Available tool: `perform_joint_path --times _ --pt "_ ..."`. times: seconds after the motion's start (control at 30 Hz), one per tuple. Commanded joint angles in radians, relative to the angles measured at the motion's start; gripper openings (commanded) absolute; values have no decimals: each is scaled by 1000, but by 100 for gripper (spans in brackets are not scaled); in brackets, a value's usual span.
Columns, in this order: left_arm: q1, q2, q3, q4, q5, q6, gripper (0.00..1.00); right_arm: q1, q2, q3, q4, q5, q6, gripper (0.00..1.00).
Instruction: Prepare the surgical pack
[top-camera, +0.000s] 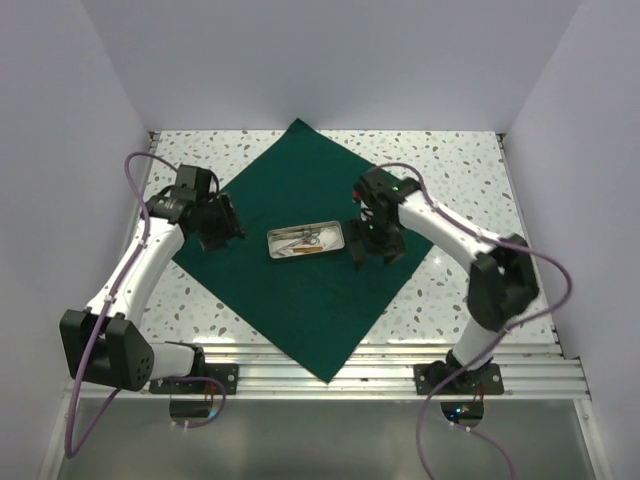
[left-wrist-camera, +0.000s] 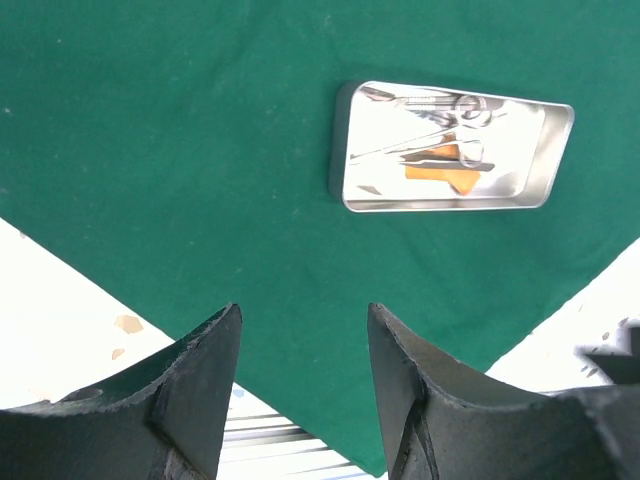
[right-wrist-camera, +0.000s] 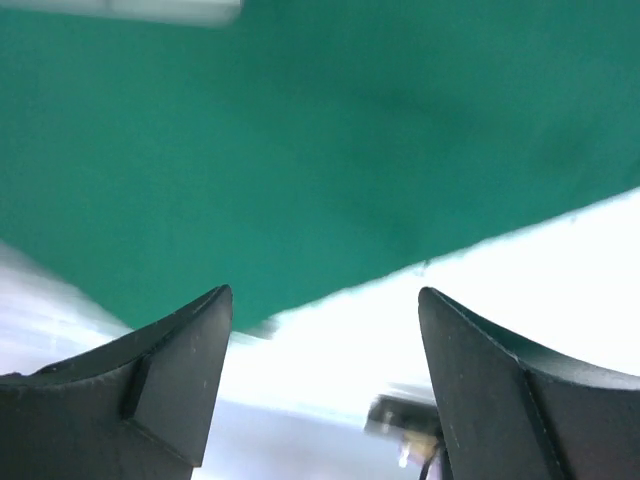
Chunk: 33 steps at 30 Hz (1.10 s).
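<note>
At centre of green drape (top-camera: 295, 175): 1 tray (top-camera: 306, 241) w/ instruments (left-wrist-camera: 440, 130), unsecured; left tool (left-wrist-camera: 303, 315) part-open, right tool (right-wrist-camera: 325, 300) wide, both empty; fast fold may tip tray

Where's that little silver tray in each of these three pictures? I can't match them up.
Top external: tray at the middle of the picture, on the green drape.
Left wrist: tray at upper right, on the drape.
Right wrist: not clearly in it; a blurred pale strip at the top left edge may be it.
Shared landmark: the drape's edge against the white tabletop.
</note>
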<state>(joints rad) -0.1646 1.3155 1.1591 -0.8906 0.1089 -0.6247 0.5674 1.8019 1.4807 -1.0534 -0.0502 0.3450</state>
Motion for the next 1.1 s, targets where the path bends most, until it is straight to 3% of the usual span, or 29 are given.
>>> perform_joint_path --times 0.0,0.1,0.2,0.33,0.43,0.63,0.83,1.07 --pt "7 -61 -5 39 32 13 57 46 -244 -253 26 -259 29 78" --pt "7 -91 -47 58 67 -4 57 146 -404 -466 154 -388 165 76" --pt "7 -128 -91 64 104 -23 57 227 -531 -707 395 -497 436 74" --pt "5 -183 -133 59 121 -32 57 391 -588 -822 605 -441 656 71" --pt "5 -200 -133 30 104 -33 58 513 -534 -850 736 -375 764 69" --pt "7 -211 -137 9 84 -23 61 732 -369 -746 728 -165 902 65" --pt "-18 -219 -133 21 110 -43 62 789 -265 -649 638 -1 991 55" --pt "-27 -223 -133 25 118 -40 62 790 -260 -652 515 47 1057 47"
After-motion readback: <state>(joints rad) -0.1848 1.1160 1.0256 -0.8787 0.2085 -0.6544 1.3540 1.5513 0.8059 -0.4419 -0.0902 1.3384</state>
